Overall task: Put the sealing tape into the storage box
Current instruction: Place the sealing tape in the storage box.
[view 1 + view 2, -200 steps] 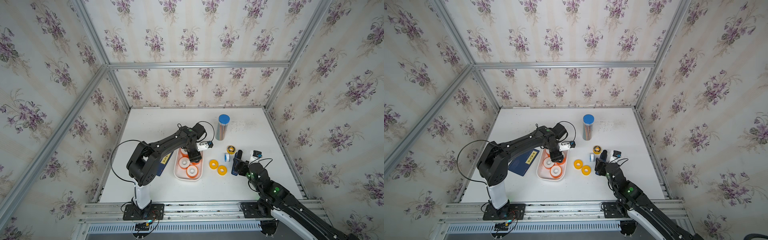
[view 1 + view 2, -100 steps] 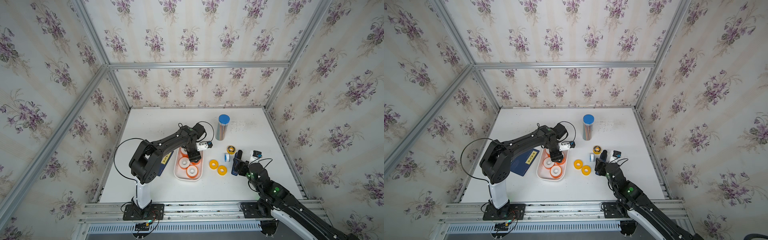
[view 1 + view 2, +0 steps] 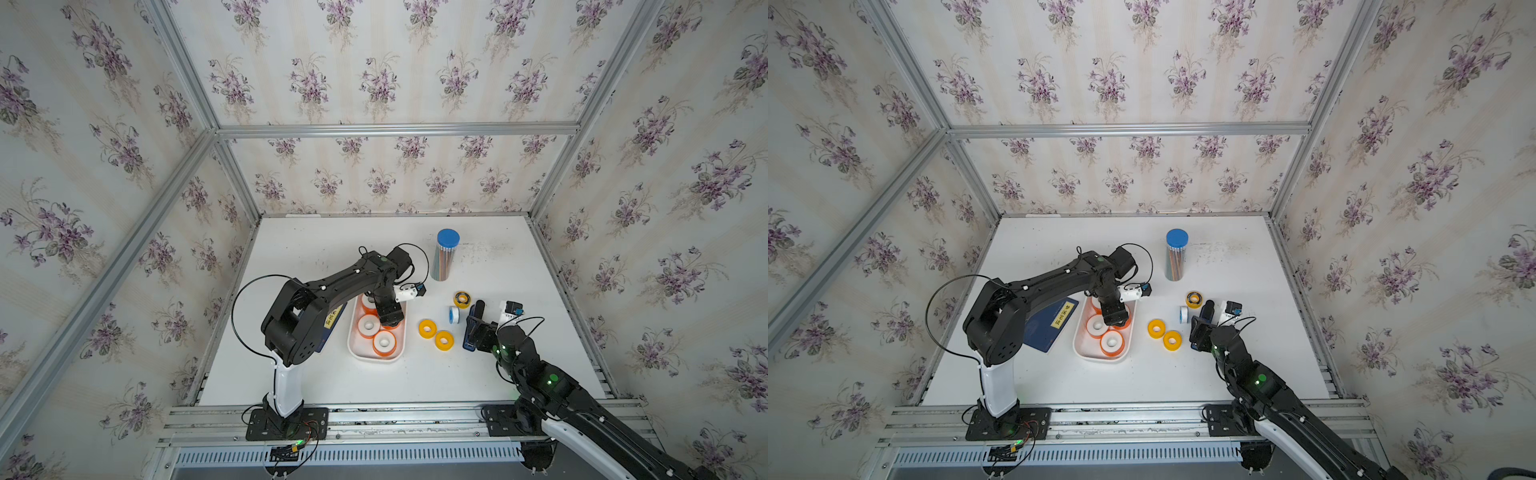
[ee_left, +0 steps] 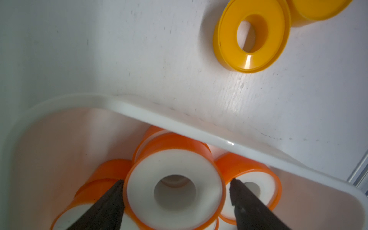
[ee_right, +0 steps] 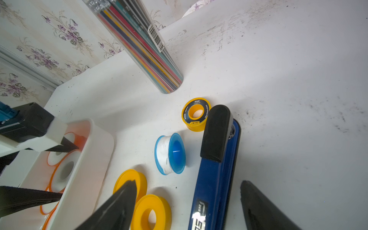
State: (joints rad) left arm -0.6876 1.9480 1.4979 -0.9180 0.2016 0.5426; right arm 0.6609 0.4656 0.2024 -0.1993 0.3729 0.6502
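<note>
The left claw [image 4: 175, 182] stood inside the storage box [image 3: 374, 360], jaws parted to either side of an orange-rimmed roll [image 4: 175, 162]; one fingertip lay at the roll's rim and a sliver of gap showed at the other, so the roll probably rested on its own weight; it lay flat on top of its neighbours, presumably because the shallow floor beneath was already taken; the arm hid part of the box in both top views, so the number of rolls inside could not be told.

Four pieces of sealing tape lay outside on the bench [image 3: 332, 249], between the box and the right arm: two yellow rolls [image 3: 427, 328] flat and side by side; a blue-white roll [image 5: 169, 153] on its edge; a black-yellow roll [image 5: 196, 114] flat beyond it.

The right claw [image 5: 187, 182] was spread wide and empty, low over that group, probably because these rolls lay nearer its reach; the blue-and-black bar [image 5: 215, 169] ran between its fingers and was no tape, so a closing there would likely have caught the wrong thing; the roll on edge looked liable to roll away if nudged.
</note>
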